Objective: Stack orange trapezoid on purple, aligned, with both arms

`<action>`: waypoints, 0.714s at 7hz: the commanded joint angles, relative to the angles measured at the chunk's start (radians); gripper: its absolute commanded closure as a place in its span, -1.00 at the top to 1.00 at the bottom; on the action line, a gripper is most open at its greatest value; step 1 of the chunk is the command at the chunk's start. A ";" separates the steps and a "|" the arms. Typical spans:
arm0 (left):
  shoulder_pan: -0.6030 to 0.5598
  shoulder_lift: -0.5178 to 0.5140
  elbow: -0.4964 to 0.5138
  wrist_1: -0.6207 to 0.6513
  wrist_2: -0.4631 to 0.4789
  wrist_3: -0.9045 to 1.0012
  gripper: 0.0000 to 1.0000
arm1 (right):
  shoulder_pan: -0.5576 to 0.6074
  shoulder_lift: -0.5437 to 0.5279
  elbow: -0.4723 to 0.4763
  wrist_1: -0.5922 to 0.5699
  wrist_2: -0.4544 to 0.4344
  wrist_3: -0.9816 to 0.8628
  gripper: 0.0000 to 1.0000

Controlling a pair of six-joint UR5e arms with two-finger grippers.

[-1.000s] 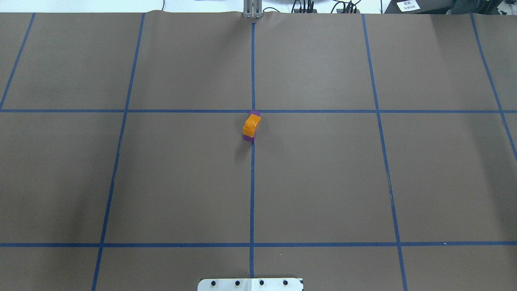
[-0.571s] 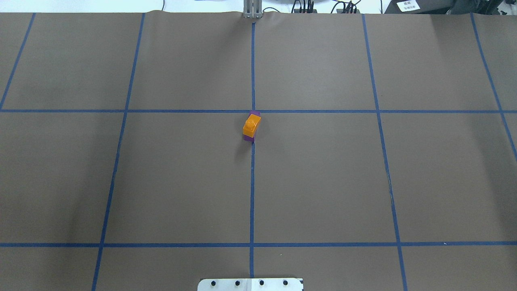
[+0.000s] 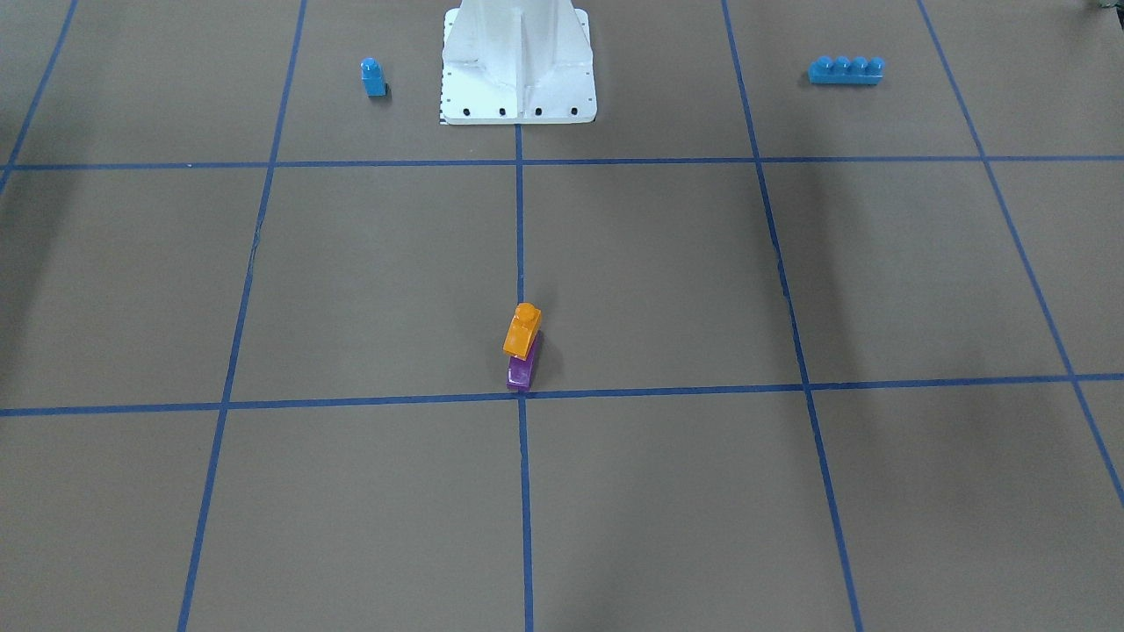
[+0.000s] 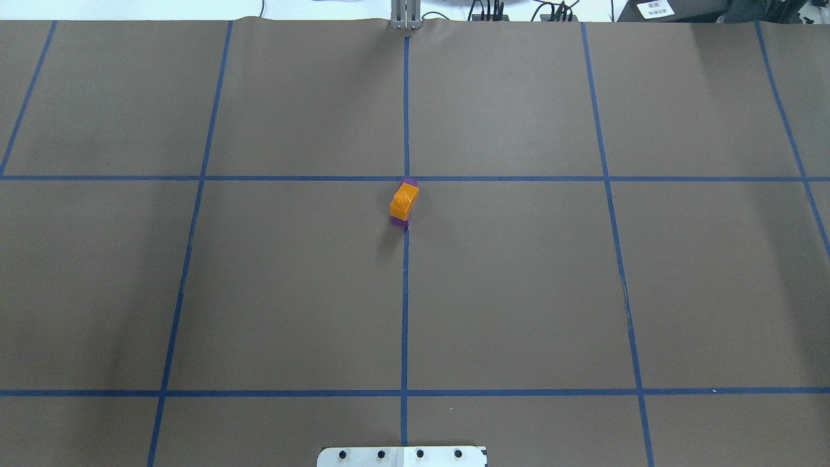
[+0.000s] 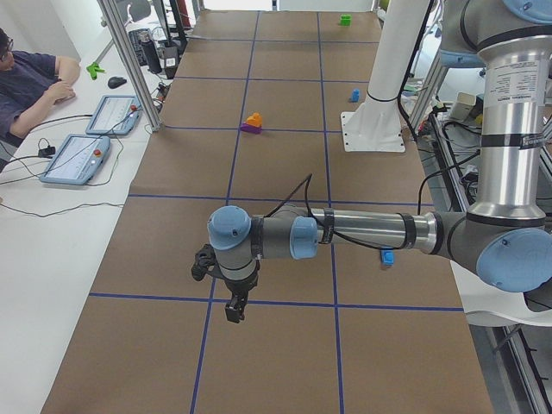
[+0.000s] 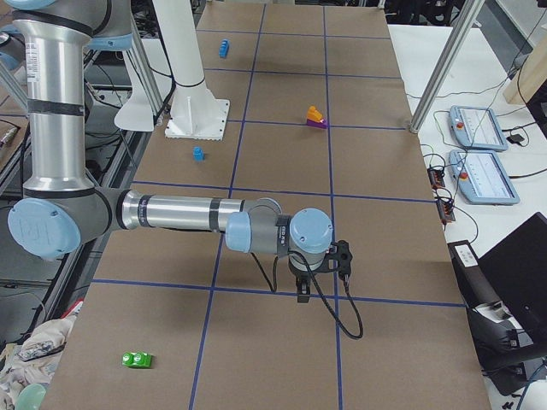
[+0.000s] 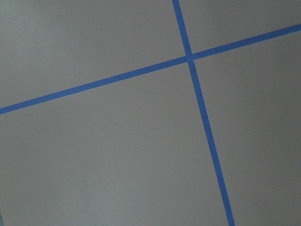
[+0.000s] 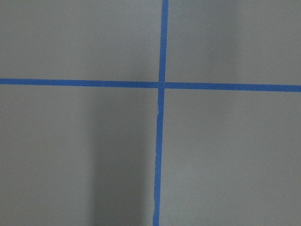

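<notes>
Where blue tape lines [image 4: 404, 311] cross on your brown desk [image 4: 519, 292], the orange trapezoid [image 4: 404, 200] sits atop the purple [image 3: 520, 373]. The left hand [image 5: 233, 312] and right hand [image 6: 301, 295] hang far off, and you cannot tell whether either is open.

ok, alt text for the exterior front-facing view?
An orange trapezoid sits stacked on a purple block near the middle of a brown table, beside a crossing of the blue tape lines that grid it. At the top of the view stand a white pedestal, a small blue single-stud block on the view's left and a long blue four-stud brick on its right.
</notes>
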 commanded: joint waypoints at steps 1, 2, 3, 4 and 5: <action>0.000 -0.004 -0.004 0.000 0.000 -0.002 1.00 | 0.000 0.007 0.006 0.002 0.000 -0.001 1.00; 0.000 -0.004 -0.006 0.000 -0.001 -0.002 1.00 | 0.000 0.010 0.006 0.002 -0.002 -0.001 1.00; 0.000 -0.005 -0.004 0.000 0.000 -0.002 1.00 | 0.000 0.010 0.008 0.002 -0.002 -0.001 1.00; 0.000 -0.008 -0.003 0.000 0.000 -0.002 1.00 | 0.000 0.010 0.009 0.002 -0.002 -0.001 1.00; 0.000 -0.008 0.000 0.000 0.000 -0.002 1.00 | 0.000 0.012 0.008 0.002 -0.002 -0.001 1.00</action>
